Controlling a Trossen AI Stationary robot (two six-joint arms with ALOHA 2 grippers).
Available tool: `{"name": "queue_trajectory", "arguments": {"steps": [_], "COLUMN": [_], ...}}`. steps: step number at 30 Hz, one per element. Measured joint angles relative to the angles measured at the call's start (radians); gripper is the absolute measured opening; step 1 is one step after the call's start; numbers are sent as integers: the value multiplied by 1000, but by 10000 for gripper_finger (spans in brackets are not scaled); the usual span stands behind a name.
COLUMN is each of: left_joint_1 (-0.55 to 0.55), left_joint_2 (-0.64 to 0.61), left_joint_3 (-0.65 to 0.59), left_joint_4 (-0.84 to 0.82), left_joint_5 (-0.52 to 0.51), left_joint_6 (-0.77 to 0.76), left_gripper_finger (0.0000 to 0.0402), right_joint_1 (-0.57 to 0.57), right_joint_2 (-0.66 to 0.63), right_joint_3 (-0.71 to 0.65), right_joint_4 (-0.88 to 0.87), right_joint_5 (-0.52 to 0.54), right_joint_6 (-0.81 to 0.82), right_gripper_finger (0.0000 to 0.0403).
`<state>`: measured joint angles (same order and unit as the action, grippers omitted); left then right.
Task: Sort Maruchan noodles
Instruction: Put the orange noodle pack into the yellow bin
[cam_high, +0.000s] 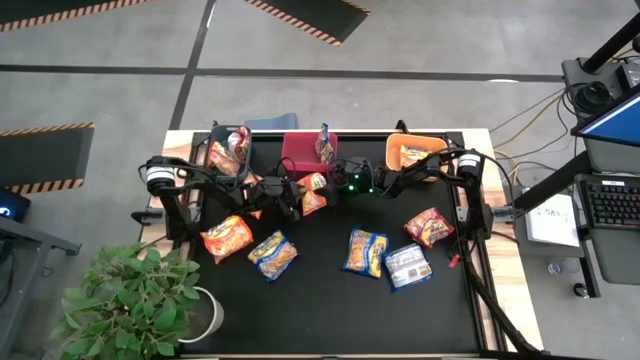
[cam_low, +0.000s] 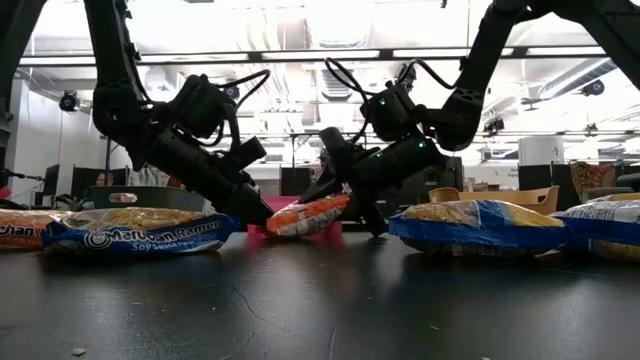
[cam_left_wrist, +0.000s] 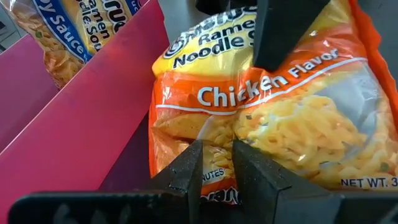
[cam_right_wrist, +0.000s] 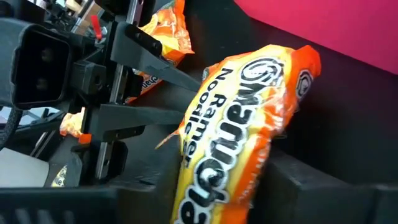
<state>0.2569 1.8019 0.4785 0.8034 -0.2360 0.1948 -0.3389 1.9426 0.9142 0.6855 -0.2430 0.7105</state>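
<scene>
The bench (cam_high: 330, 310) has a black top with a wooden edge. It stands on a grey floor marked with striped hazard tape. A potted plant (cam_high: 125, 300) sits at its near left corner and a keyboard (cam_high: 612, 203) lies off to the right. The low view looks into a bright room with ceiling lights.

Three bins line the far edge: a grey bin (cam_high: 243, 135), a red bin (cam_high: 300, 155) and an orange bin (cam_high: 432, 146). Five packets lie loose on the near half:
- an orange packet (cam_high: 227, 237)
- two blue-and-yellow ones (cam_high: 273, 255) (cam_high: 366, 251)
- a silver-white and blue one (cam_high: 408, 266)
- a red-orange one (cam_high: 429, 226)

The grey bin holds orange packets, though I cannot count them. The red bin has a blue-and-yellow packet (cam_high: 324, 143) standing on end.

The chicken packet (cam_high: 313, 193) is mid-bench, just in front of the red bin and between the two arms. It is crinkly orange and yellow plastic with a noodle photo, and it reads "Chicken Flavor" in white. In the low view it is lifted off the bench and tilted.

The left gripper (cam_left_wrist: 214, 149) is at one short edge of it, fingers apart. The right gripper (cam_high: 335, 185) is at the opposite end, touching the packet, but I cannot tell whether it is gripping.
</scene>
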Motion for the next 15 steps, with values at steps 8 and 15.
{"name": "queue_trajectory", "arguments": {"steps": [8, 15], "left_joint_1": [-11, -12], "left_joint_2": [-67, -215], "left_joint_3": [-34, -125], "left_joint_4": [-1, 53], "left_joint_5": [16, 18], "left_joint_6": [1, 2], "left_gripper_finger": [74, 74], "right_joint_1": [2, 1], "right_joint_2": [-37, -78], "right_joint_3": [0, -1], "right_joint_4": [-47, -78], "right_joint_5": [-12, -35], "right_joint_6": [-7, -15], "right_gripper_finger": [67, 48]}}
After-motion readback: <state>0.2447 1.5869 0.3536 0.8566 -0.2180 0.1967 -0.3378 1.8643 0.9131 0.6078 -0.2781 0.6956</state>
